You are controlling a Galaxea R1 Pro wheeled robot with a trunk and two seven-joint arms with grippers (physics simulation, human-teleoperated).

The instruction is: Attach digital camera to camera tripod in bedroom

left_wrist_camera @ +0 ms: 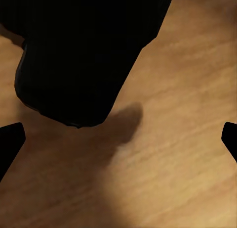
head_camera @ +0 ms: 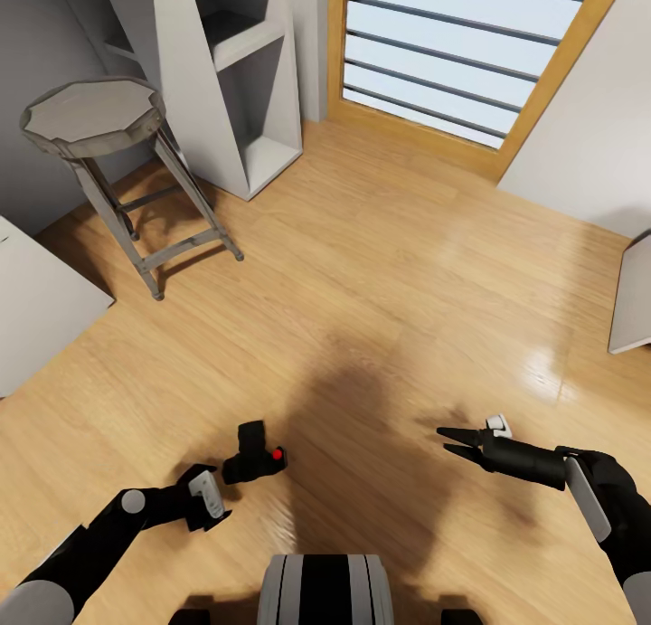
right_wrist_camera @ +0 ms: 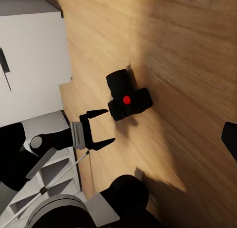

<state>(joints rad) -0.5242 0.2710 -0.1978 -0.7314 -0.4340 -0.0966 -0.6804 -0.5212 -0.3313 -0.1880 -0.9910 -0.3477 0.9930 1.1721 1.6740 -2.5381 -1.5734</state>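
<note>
The digital camera, small and black with a red dot, lies on the light wood floor just ahead of my base. My left gripper stands open right behind it, fingers apart and touching nothing. In the left wrist view the camera looms as a dark block just beyond the spread fingertips. The right wrist view shows the camera a short way past the open left gripper. My right gripper hovers open and empty over the floor to the right. A thin silver rod with a black joint may be a tripod leg; I cannot tell.
A grey stool stands at the far left beside a white shelf unit. A wood-framed door with slatted panes is at the back. Pale furniture borders the left and a white panel the right. Bare plank floor lies between.
</note>
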